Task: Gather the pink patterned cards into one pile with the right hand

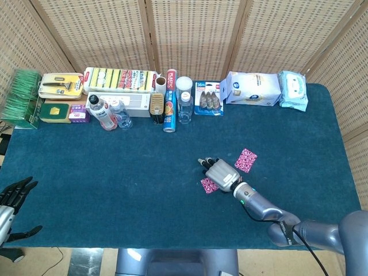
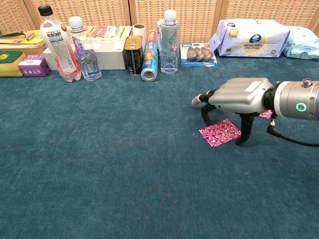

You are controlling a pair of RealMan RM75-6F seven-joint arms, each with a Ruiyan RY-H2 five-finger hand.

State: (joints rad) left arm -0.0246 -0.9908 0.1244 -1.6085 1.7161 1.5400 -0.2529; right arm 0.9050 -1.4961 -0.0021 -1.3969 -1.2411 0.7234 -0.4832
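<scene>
Two pink patterned cards on the worktop (image 1: 69,167): a near card (image 2: 219,132) and a far card (image 1: 246,160). Back row: three bottles, namely a pink-label bottle (image 2: 56,42), a small clear bottle (image 2: 84,55) and a tall clear bottle (image 2: 169,41); one can (image 2: 132,55), one blue roll (image 2: 149,62), one cardboard tube (image 2: 139,32), one blister pack (image 2: 199,54), two wipes packs, white (image 1: 253,88) and light blue (image 1: 292,90), one sponge pack (image 1: 119,80), one white box (image 2: 107,54), one green pack (image 1: 22,98), one razor pack (image 1: 60,85), one purple box (image 2: 34,65). Two robot hands: left hand (image 1: 14,194) and right hand (image 2: 238,94).
</scene>
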